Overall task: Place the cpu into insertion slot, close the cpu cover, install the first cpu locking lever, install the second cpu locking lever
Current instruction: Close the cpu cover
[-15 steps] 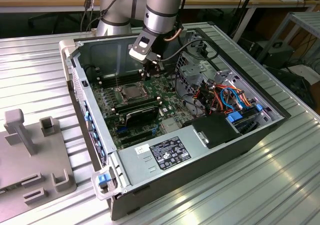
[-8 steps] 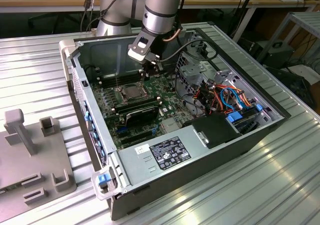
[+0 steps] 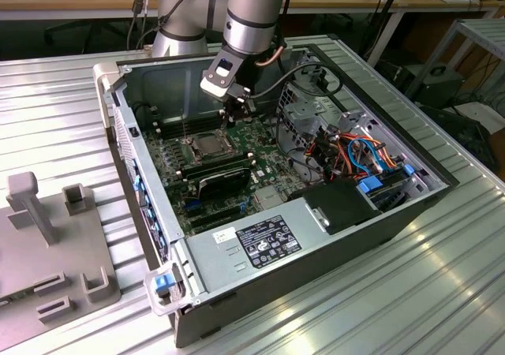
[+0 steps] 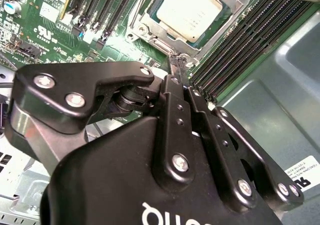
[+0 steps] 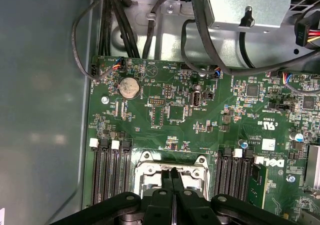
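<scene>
At the edge of the cpu cover, between black memory slots, my gripper hangs, jaws pinched together and empty (the cpu fills its window).

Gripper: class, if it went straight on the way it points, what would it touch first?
Probably the near edge of the silver cover framing the chip; the shut gripper points there. Depth is unclear, so this is not certain.
</scene>
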Action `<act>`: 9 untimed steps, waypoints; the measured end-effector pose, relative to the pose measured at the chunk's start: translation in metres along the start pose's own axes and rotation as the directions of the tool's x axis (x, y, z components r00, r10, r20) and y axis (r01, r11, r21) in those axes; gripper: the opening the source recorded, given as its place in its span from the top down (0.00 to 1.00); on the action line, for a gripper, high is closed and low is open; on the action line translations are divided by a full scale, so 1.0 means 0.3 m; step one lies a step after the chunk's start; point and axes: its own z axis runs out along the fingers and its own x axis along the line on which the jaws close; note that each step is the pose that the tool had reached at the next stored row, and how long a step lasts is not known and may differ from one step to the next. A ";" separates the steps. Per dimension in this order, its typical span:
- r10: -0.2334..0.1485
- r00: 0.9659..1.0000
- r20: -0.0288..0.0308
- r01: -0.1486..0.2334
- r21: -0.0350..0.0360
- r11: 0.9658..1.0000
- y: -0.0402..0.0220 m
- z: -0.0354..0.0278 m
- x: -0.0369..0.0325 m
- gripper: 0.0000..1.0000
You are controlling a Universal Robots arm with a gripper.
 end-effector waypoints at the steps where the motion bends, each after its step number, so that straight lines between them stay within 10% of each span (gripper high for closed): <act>1: 0.000 1.000 0.000 0.000 0.000 1.000 0.000 0.000 0.000 0.89; 9: 0.000 1.000 -0.001 0.000 0.007 1.000 -0.014 0.004 0.001 0.89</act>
